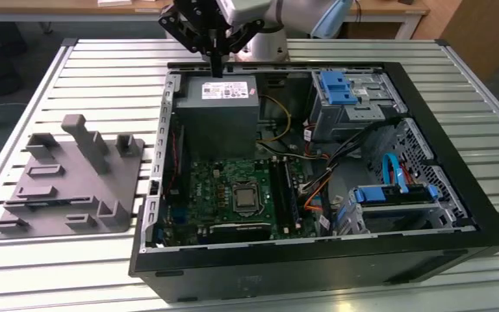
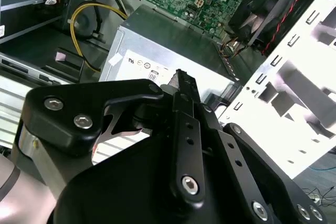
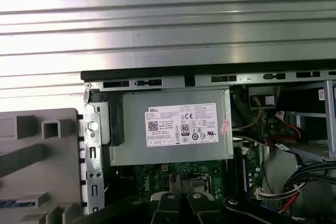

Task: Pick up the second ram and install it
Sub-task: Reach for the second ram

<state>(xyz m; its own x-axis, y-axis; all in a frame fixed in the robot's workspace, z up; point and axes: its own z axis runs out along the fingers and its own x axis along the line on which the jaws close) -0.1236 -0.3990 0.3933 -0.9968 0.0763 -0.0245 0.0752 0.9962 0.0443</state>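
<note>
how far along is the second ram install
Early, it seems. Done: nothing I can confirm; the slots on the green board are too dark to tell what is seated. In hand: the hand hangs above the grey power supply at one edge of the case, apart from the grey block; it carries no stick. Left: seating the stick.

Claw hanging vertical, tips downward, fingers pressed together

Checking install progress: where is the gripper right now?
In the exterior view, the gripper hangs over the grey power supply, near the far rim of the computer case.
</note>
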